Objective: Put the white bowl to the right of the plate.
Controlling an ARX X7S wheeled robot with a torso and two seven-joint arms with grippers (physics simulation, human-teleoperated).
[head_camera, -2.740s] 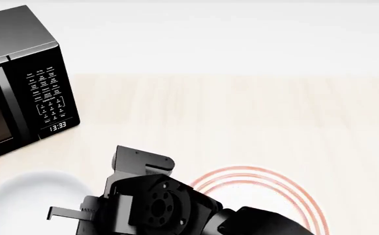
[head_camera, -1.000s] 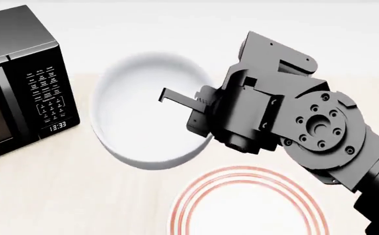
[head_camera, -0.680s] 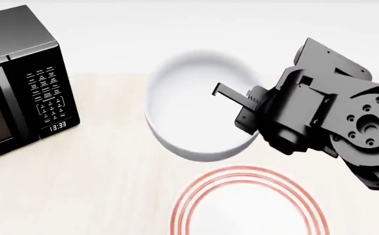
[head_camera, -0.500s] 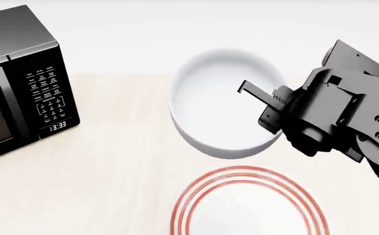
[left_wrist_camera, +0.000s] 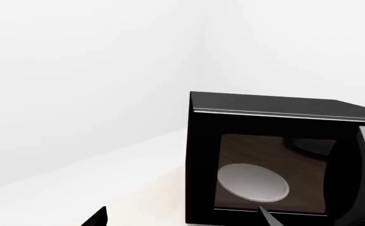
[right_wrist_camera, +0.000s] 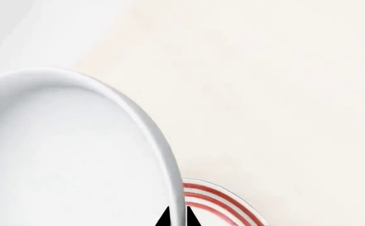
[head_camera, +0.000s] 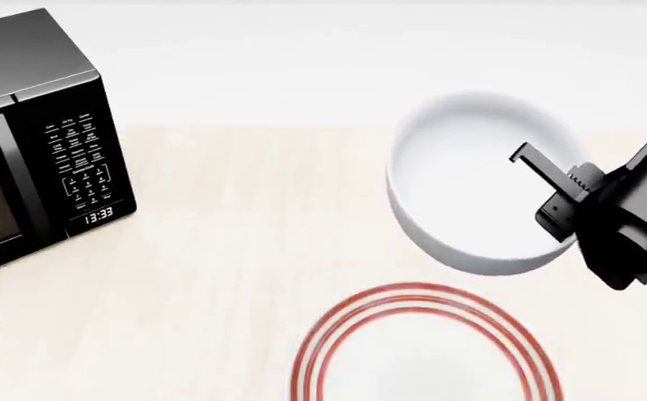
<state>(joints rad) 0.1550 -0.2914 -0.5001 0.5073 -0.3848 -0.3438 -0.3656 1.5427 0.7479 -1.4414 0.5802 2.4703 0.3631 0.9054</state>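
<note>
The plain white bowl (head_camera: 468,180) hangs tilted above the table, beyond the plate and towards its right. My right gripper (head_camera: 527,167) reaches in from the right edge, shut on the bowl's rim, one finger inside the bowl and the other hidden behind its wall. The right wrist view shows both dark fingertips pinching the bowl's (right_wrist_camera: 75,155) rim, at my right gripper (right_wrist_camera: 177,220). The plate (head_camera: 423,355) with red rings lies flat at the near edge; a part of the plate (right_wrist_camera: 217,203) shows beside the fingertips. My left gripper (left_wrist_camera: 182,221) is open and holds nothing, facing the microwave.
A black microwave (head_camera: 33,142) stands at the table's left with its door closed. Through the door of the microwave (left_wrist_camera: 276,160) a pale dish (left_wrist_camera: 253,181) shows. Light wooden tabletop (head_camera: 223,276) lies between microwave and plate.
My right gripper lifted the white bowl from the near left of the plate and carried it up and rightward; the bowl now hangs beyond the plate's right side.
</note>
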